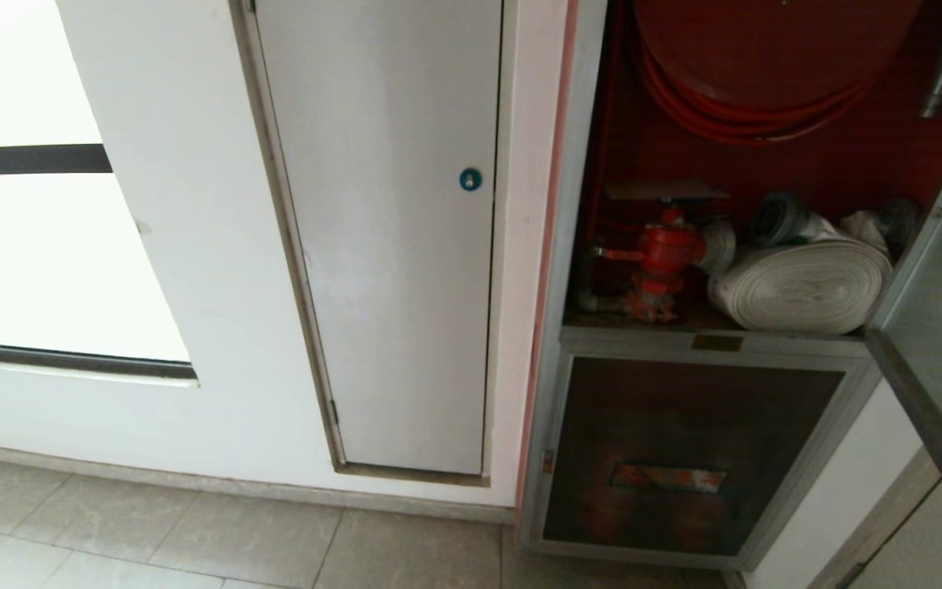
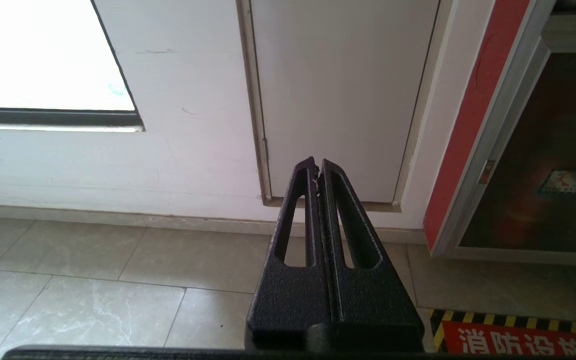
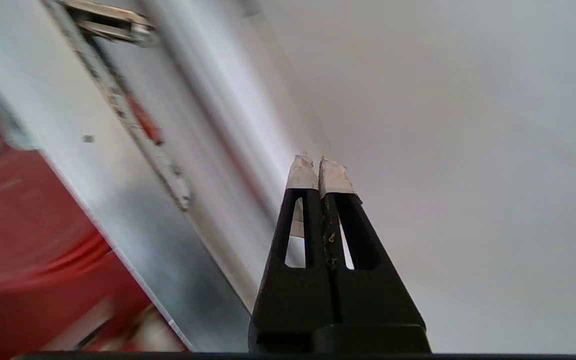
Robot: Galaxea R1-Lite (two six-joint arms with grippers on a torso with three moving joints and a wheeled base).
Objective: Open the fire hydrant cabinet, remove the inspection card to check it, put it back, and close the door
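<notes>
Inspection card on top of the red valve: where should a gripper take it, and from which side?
Pinch the inspection card at its front edge, coming straight in through the open front. It lies flat across the red valve, overhanging both sides, so its rim is free; the hose reel probably crowds any approach from above.

left gripper (image 2: 317,167): black, textured, tapered slotted fingers
right gripper (image 3: 319,167): black slotted fingers, tips wrapped in what looks like pale tape

Hose reel (image 1: 765,65) cut off above.

The left hand (image 2: 317,167) hangs with fingers pressed together above the tiled floor (image 2: 118,280). The white panel door (image 2: 343,95) lies at twelve o'clock, the fire hydrant cabinet (image 2: 518,150) at two.
</notes>
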